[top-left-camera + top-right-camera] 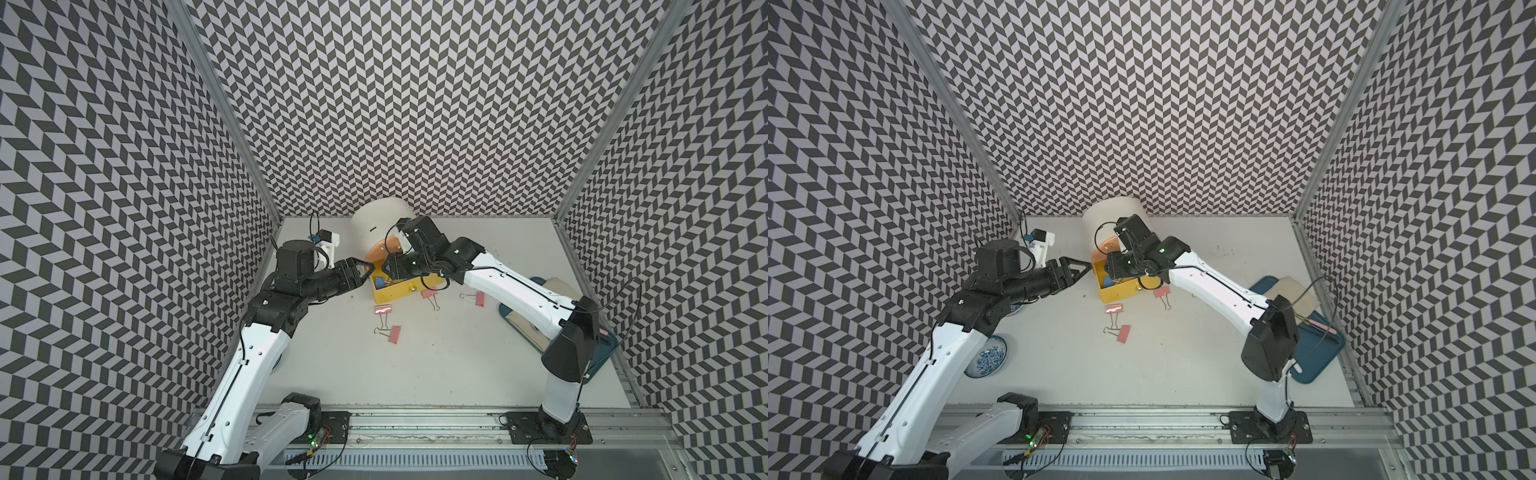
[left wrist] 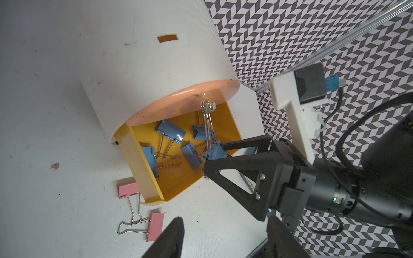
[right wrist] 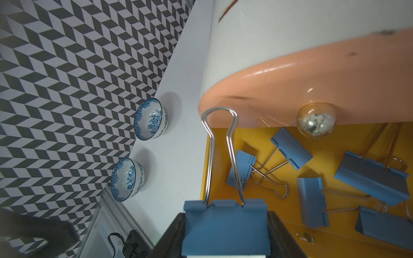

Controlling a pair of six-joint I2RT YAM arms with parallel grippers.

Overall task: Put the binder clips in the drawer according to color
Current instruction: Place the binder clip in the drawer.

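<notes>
In a top view, note the right claw (image 1: 385, 276) low over the open yellow metal drawer (image 1: 399, 293), the left claw (image 1: 369, 275) released and empty just beside it, and four pink binder clips (image 1: 394, 333) loose on the table (image 1: 415, 374). Through the left wrist view, see the right claw clenched on a blue binder clip with silver wire handles (image 2: 212, 153) above other blue clips (image 2: 171, 131). Through the right wrist view, note the held clip sitting over the drawer's open inside, handles near the peach drawer front (image 3: 312, 84) and round knob (image 3: 316, 119): if dropped here, likely to fall in among the other blue clips.
</notes>
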